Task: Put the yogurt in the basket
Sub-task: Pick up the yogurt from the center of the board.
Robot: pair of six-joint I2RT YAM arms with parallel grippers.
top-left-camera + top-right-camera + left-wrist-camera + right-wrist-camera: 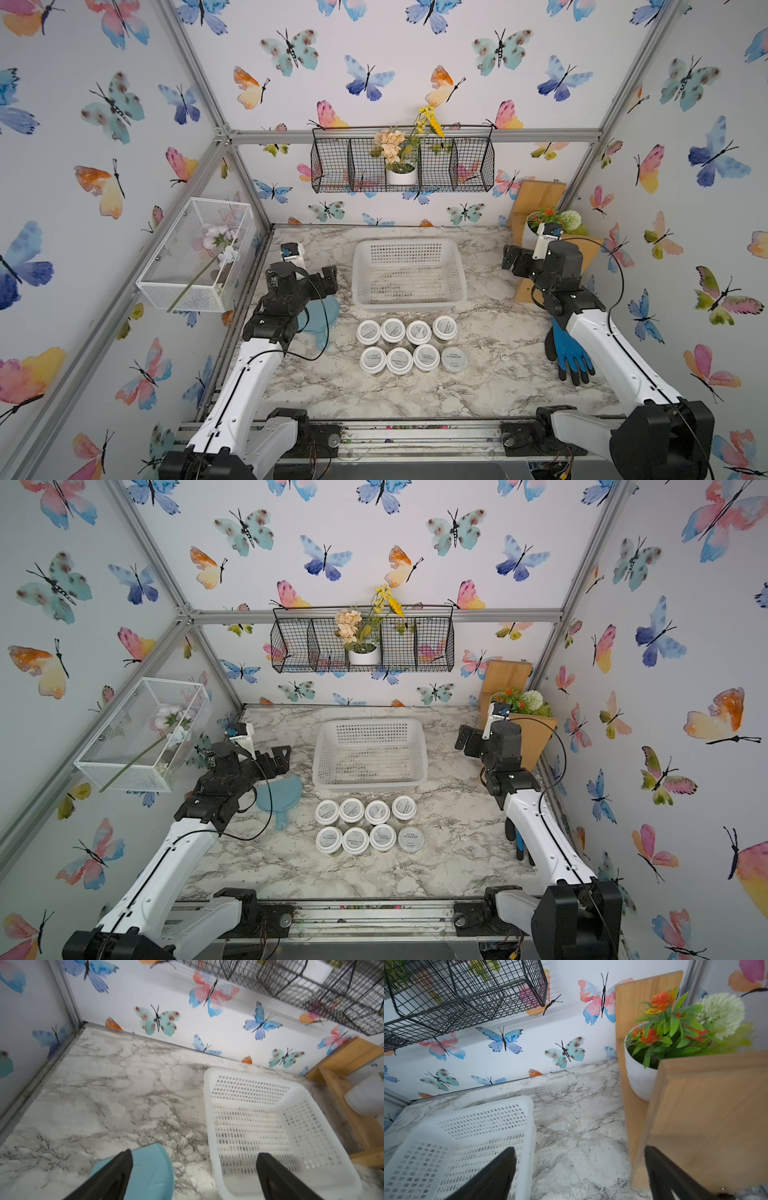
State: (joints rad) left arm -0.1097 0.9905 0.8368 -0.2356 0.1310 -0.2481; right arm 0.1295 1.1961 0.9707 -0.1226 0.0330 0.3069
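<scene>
Left gripper (329,277) hangs in both top views with its jaws spread wide and nothing between them. It is raised above the marble tabletop (498,374), just left of the white plastic basket (409,306) and near a pale blue dustpan (322,316). The right gripper (509,258) is equally wide apart and empty, raised to the right of the basket beside a wooden shelf (540,195). Eight yogurt cups (418,332) stand upright on the tabletop in two rows of four, just in front of the basket but not touching it. The near right cup (454,359) has a flat grey lid; the others have white-rimmed lids. The basket's floor is bare. A blue and black glove (567,357) lies beside the right arm.

From the left wrist, two black fingers (116,1174) stand far apart and grip nothing. One is over the dustpan (151,1169), the other over a corner of the basket (207,1105).

From the right wrist, the fingers (492,1176) are also spread wide and empty. One is over the basket's corner (530,1136), the other in front of the wooden shelf (706,1115), where a white pot of artificial flowers (641,1080) stands.
</scene>
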